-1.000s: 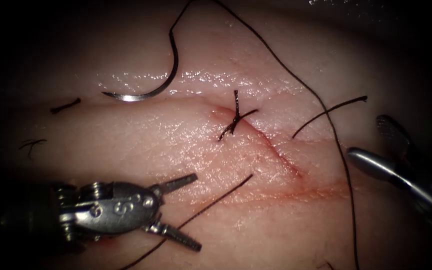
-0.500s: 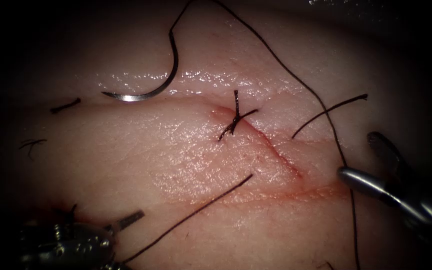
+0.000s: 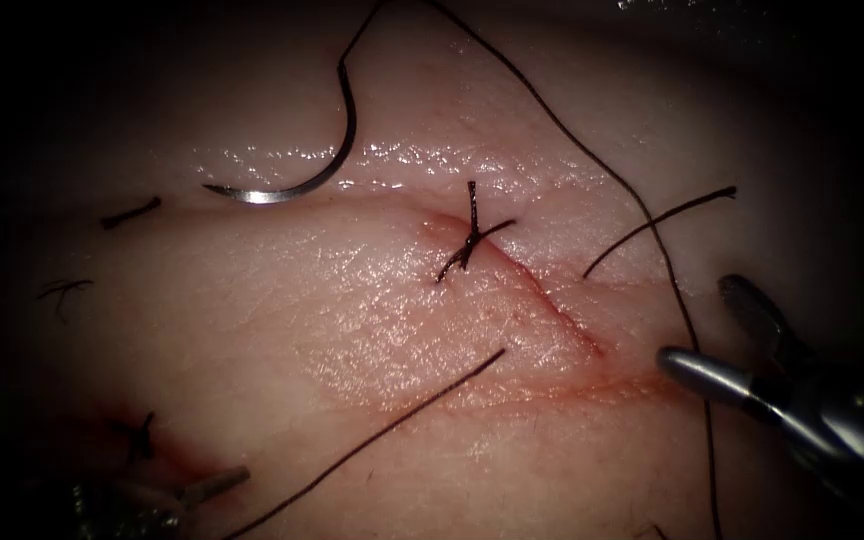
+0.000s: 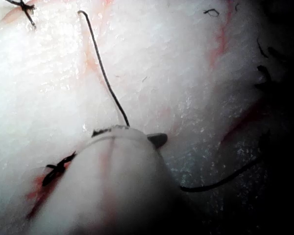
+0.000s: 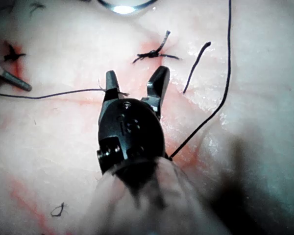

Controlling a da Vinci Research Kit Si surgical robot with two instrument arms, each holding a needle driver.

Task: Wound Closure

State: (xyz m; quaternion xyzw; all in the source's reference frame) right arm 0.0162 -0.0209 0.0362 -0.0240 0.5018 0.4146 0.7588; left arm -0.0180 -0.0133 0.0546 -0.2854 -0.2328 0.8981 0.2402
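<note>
We see the needle [image 3: 297, 180] lying free on the tissue [image 3: 352, 300], up and to the left of the cut [image 3: 542, 300], held by neither tool and not in the tissue. Its curve opens up and to the left: the sharp tip points left at the low end, and the thread end rises at the right. The thread [image 3: 642, 215] leaves that end, arches over the top of the scene and runs down the right side, passing just beside the right tool [image 3: 712, 325]. That tool's fingers [image 3: 692, 365] are spread and hold nothing. In the right wrist view the right tool [image 5: 134, 81] shows both fingers [image 5: 159, 83] parted, above the tissue just short of the knot [image 5: 152, 53], with the thread [image 5: 225, 83] hanging beside them.

The knot [image 3: 470, 240] sits on the upper end of the cut, and the cut runs down and to the right from it. A loose thread piece [image 3: 652, 225] lies to the right of the cut and a longer thread piece [image 3: 392, 435] runs slantwise below it.

The left tool [image 3: 202, 488] shows at the lower left edge, beside a patch of red fluid [image 3: 167, 455]; we cannot tell how its fingers stand. The left wrist view adds one finger [image 4: 158, 139] peeking past the shaft, with the longer thread piece [image 4: 105, 73] leading away from it and a second knot [image 4: 56, 169] in a red patch nearby.
</note>
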